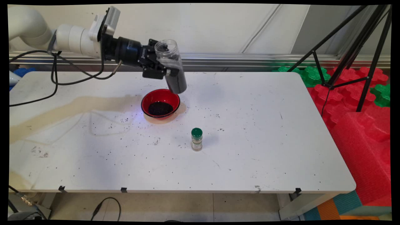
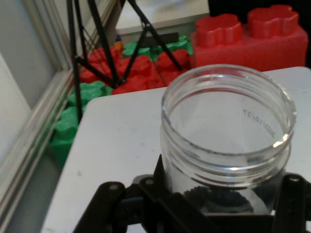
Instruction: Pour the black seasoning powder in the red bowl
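One clear plastic jar [image 1: 171, 65], lidless and partly filled with dark granules, is clenched in the black pincer [image 1: 162, 69] above the far half of the white table [image 1: 250, 150]. It sits nearly upright, mouth up and leaning slightly toward the arm, its base hanging just over the far rim of the red bowl [image 1: 160, 103]. In the hand view the jar [image 2: 227, 141] fills the right-hand part of the frame, the open mouth near the lens and dark grains settled low by the pincer's fingers [image 2: 160, 194].

Judging from this pose, holding the jar well means keeping the grip firm around the middle, the mouth uppermost, and the base clear of the bowl's rim, since loose grains would scatter easily; many dark specks already dot the table.

Counted: one jar, one red bowl with a dark heap inside, one small green-capped spice bottle [image 1: 197, 139] standing well apart on the near side, and one black tripod [image 1: 353, 47] beyond the right edge.
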Controlling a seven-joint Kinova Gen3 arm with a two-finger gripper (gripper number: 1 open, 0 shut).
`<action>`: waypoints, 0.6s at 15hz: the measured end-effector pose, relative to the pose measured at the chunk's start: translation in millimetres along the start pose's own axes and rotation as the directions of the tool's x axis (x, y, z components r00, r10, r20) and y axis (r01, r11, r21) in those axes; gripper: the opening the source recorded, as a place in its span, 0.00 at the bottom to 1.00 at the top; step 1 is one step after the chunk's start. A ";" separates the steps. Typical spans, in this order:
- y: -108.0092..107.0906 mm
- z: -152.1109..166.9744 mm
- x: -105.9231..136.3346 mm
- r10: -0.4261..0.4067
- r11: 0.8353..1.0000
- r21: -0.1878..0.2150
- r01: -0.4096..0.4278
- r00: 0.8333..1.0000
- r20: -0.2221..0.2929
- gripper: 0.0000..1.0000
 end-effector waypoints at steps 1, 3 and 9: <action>-4.5 0.5 0.9 0.010 1.000 0.015 -0.010 1.000 0.004 0.00; -12.6 0.9 1.8 0.032 0.999 0.042 -0.032 0.999 0.015 0.00; -36.9 -3.4 -3.9 0.103 0.987 0.118 -0.113 0.991 0.084 0.00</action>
